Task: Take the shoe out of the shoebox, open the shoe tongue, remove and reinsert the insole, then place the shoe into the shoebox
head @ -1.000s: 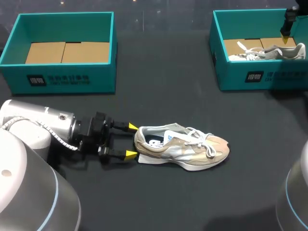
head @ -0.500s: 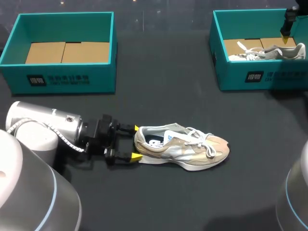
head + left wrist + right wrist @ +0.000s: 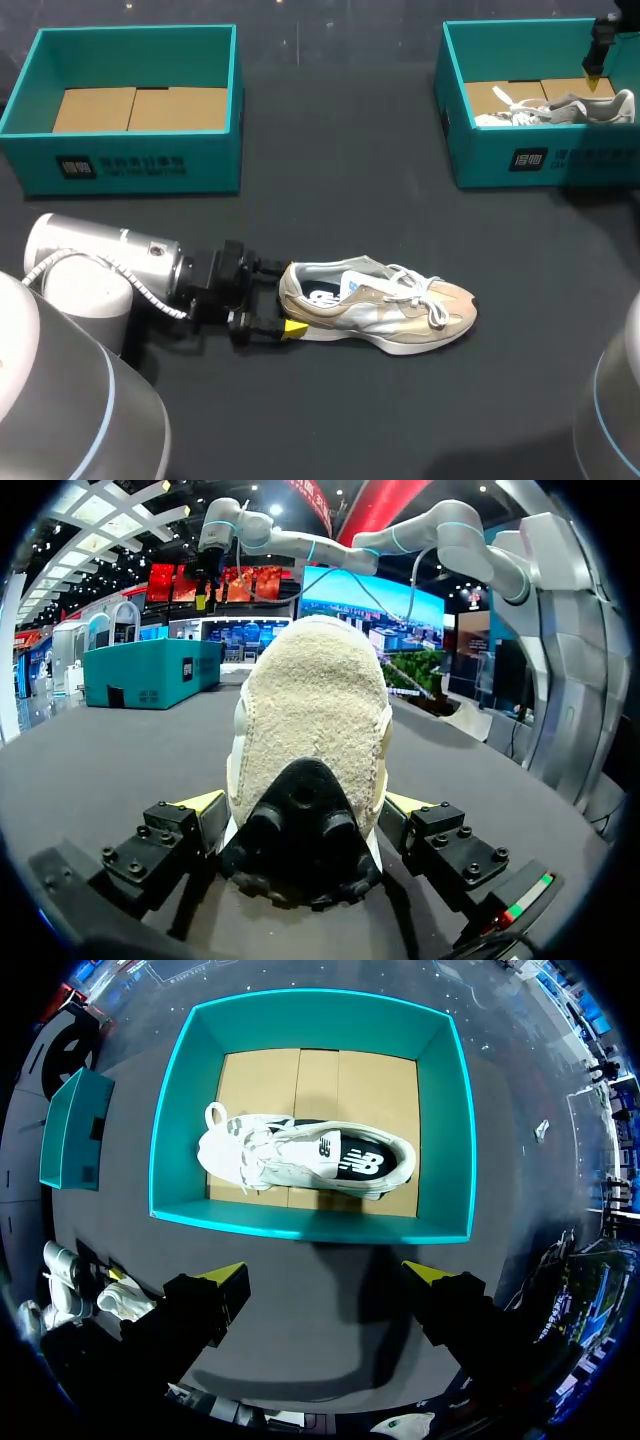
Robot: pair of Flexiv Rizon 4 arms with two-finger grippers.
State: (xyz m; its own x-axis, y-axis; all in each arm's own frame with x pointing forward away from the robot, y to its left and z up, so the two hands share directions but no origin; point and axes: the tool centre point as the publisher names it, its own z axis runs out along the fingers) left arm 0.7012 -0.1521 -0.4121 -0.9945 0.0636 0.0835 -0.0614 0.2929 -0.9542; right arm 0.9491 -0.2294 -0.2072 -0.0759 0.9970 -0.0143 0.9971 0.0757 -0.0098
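**Clerk:** Position of the shoe?

**Inspector:** The shoe (image 3: 380, 308) stands on its sole on the table (image 3: 350, 420), out in the open and well apart from both boxes. Its toe points to the right side and its heel faces the left arm.

**Clerk:** The left claw?

**Inspector:** The left claw (image 3: 288, 298) lies low along the table at the heel. In the wrist view one yellow tip is on each side of the heel, but the claw is open, not clamped on the shoe.

**Clerk:** The right claw?

**Inspector:** The right claw (image 3: 325, 1275) hangs above the right box (image 3: 500, 155), at the near wall. Its fingers are spread wide with nothing between them.

**Clerk:** Contents of the boxes?

**Inspector:** A second shoe (image 3: 300, 1155), pale with a dark insole, lies on the cardboard floor of the right box. The left box (image 3: 140, 160) shows its cardboard floor and stands at the far left of the table.
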